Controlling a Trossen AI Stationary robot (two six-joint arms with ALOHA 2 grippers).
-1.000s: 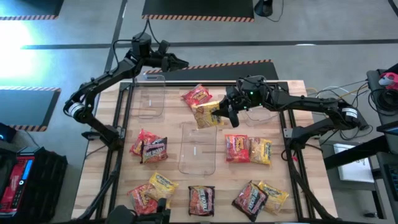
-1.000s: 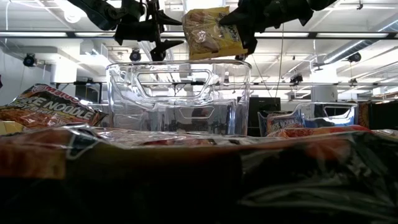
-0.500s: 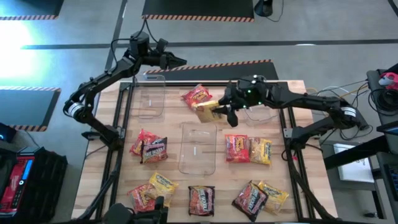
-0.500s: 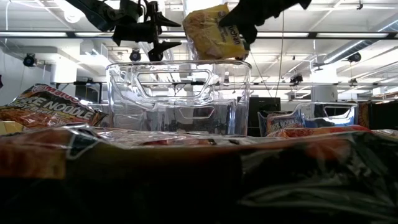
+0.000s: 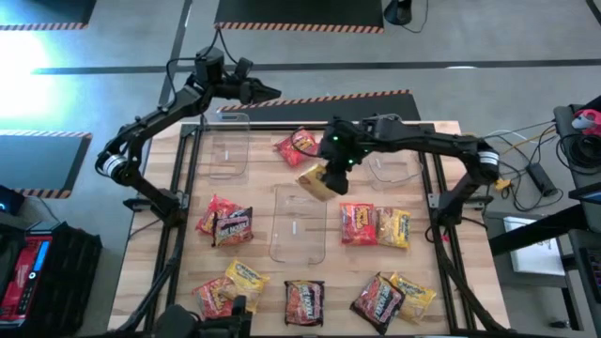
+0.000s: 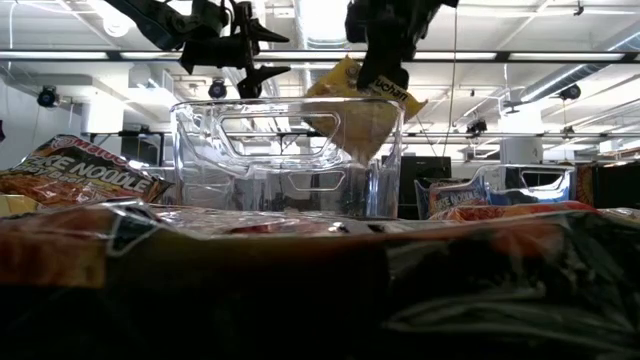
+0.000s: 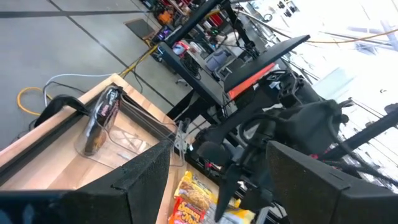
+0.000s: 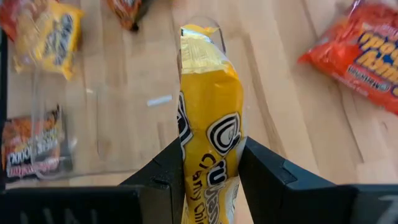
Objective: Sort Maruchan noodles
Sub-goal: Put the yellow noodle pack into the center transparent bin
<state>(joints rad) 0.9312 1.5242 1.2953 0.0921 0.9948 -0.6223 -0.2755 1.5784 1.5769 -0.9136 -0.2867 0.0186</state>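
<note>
Yellow noodle packet (image 5: 315,180), pinched edgewise in the right gripper (image 5: 331,169), has swung from level to hanging above the middle bin (image 5: 299,225); release next. Left gripper (image 5: 266,92) waits partly open.

1. Both arms: dark, slim links with bulkier joint housings (matte black throughout).
2. Left arm (image 5: 150,120): pale band near its base joint, thin black cable looping above its wrist.
3. Right arm (image 5: 423,143): green light glowing at its wrist.
4. Fingers (image 8: 273,180): flat, black, angular.
</note>
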